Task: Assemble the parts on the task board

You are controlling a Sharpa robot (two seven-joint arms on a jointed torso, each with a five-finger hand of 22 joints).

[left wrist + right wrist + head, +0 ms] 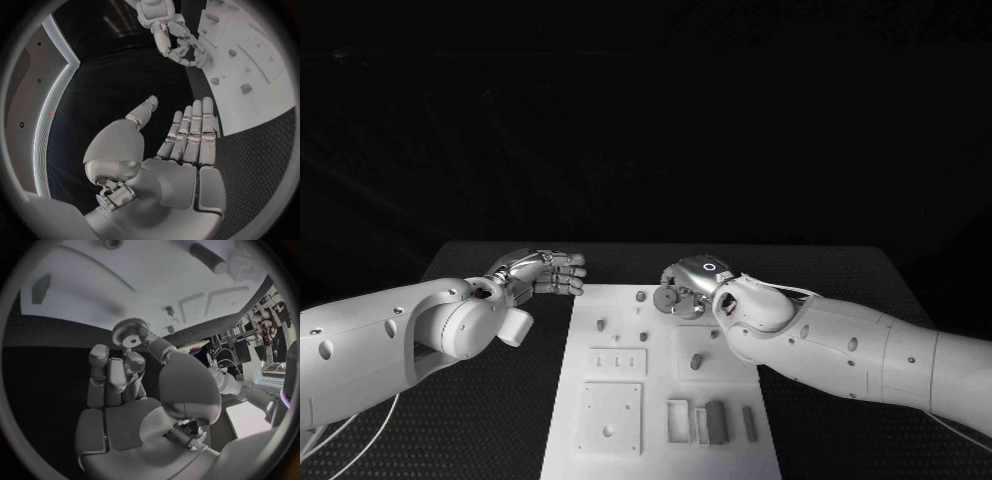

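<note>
One gear [129,333] is pinched in the right hand [687,290], held over the far edge of the task board [661,430]. The left hand [545,272] hovers off the board's far left corner, fingers straight and empty. Seating the gear is the step in hand; next, its bore likely needs lining up over a peg [642,296].

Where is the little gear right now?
The gear is pinched in the right hand, above the far end of the board, across from the open left hand.
</note>
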